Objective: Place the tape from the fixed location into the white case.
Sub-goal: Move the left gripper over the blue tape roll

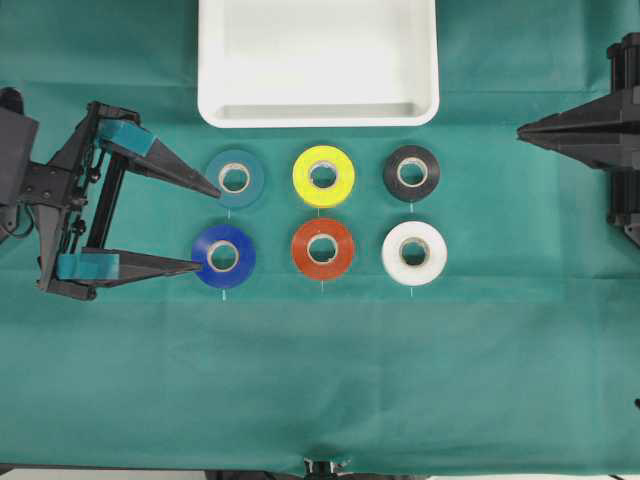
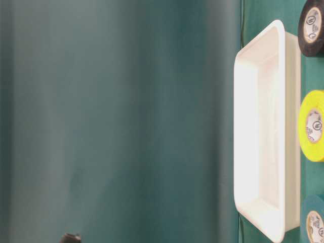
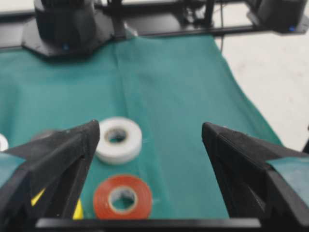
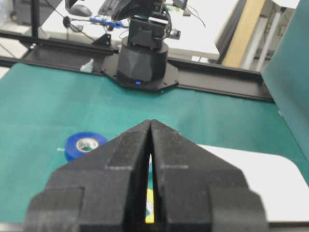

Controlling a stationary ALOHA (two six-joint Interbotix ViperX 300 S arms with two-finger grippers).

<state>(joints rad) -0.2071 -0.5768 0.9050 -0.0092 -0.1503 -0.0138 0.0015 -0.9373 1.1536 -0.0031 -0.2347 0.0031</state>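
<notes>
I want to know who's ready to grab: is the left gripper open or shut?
Open. The left gripper has its fingers spread wide apart, holding nothing, beside the blue tape.

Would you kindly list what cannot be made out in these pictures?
- White case: far rim cut by the overhead view's top edge.
- Right gripper: overhead view's right edge cuts its arm.
- Teal roll: cropped at the table-level view's corner.
- Yellow roll: left wrist view, mostly hidden behind the left gripper.

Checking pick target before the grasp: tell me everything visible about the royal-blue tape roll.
The tape is a glossy royal-blue roll with a pale core, lying flat on the green cloth, front-left of six rolls, below the teal roll and left of the red roll. The left gripper, open, has one fingertip at its left edge; contact unclear.
</notes>
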